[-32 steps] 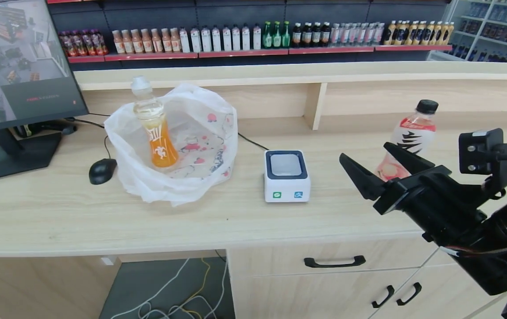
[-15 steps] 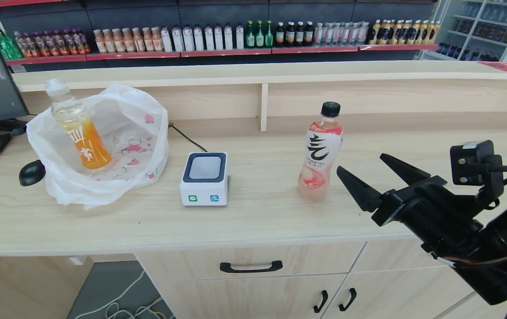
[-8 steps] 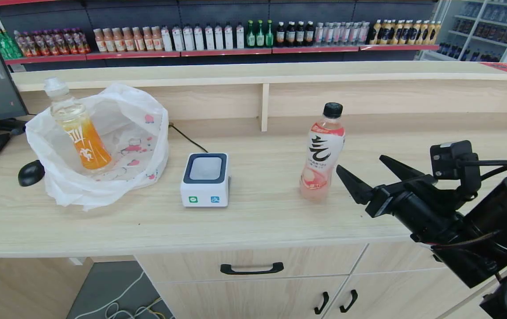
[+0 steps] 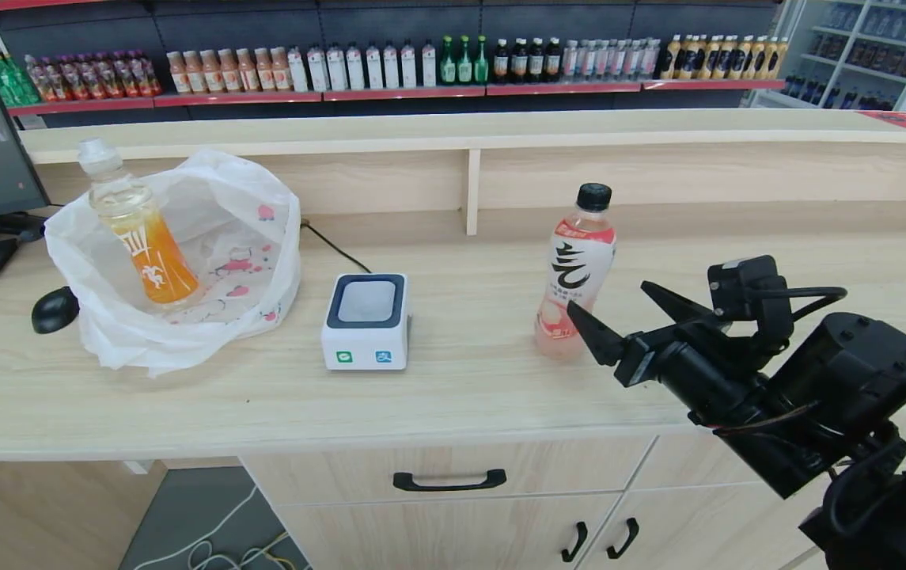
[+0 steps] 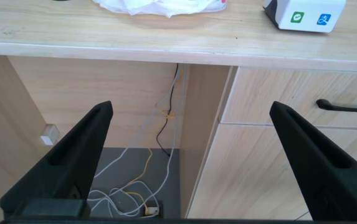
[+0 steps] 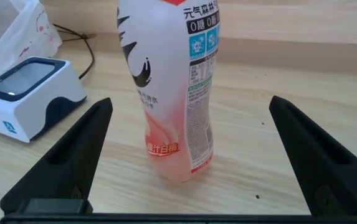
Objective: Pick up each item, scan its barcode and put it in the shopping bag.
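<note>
Facing the labelled pink bottle (image 4: 575,273), the right hand (image 4: 609,296) is spread, the left hand (image 5: 190,106) likewise.

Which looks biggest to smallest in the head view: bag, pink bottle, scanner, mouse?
1. bag
2. pink bottle
3. scanner
4. mouse

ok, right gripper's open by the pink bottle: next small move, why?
Probably ease the right gripper forward until its open fingers straddle the pink plastic bottle with the black cap, then close. It stands upright on the light wooden counter, just ahead, centred between them in the right wrist view.
</note>
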Motion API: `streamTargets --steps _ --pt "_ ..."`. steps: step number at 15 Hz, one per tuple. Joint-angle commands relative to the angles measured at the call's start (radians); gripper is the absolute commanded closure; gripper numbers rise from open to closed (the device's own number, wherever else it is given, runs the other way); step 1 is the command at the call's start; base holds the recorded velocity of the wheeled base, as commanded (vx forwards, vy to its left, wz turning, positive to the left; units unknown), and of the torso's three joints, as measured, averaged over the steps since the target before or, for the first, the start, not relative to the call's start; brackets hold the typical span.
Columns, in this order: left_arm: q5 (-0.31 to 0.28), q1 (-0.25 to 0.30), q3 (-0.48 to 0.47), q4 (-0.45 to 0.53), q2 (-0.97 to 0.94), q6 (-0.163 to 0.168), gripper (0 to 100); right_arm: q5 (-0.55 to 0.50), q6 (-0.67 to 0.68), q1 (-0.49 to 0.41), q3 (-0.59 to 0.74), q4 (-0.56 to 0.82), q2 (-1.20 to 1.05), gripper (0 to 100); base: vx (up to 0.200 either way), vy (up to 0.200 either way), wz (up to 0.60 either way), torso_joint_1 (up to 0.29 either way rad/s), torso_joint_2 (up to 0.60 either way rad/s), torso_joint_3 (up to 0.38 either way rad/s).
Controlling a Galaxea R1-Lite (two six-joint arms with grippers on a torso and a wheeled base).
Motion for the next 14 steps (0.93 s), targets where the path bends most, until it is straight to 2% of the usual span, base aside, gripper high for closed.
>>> streamTargets --steps 1,14 --pt "0.000 0.000 0.000 0.000 0.000 0.000 0 0.001 -0.001 0.011 -0.026 -0.001 0.038 0 0.000 0.000 0.00 0.000 0.00 0.000" --pt "0.000 0.000 0.000 0.000 0.000 0.000 0 -0.002 -0.002 0.010 -0.278 -0.001 0.213 0 0.000 0.000 0.00 0.000 0.00 0.000"
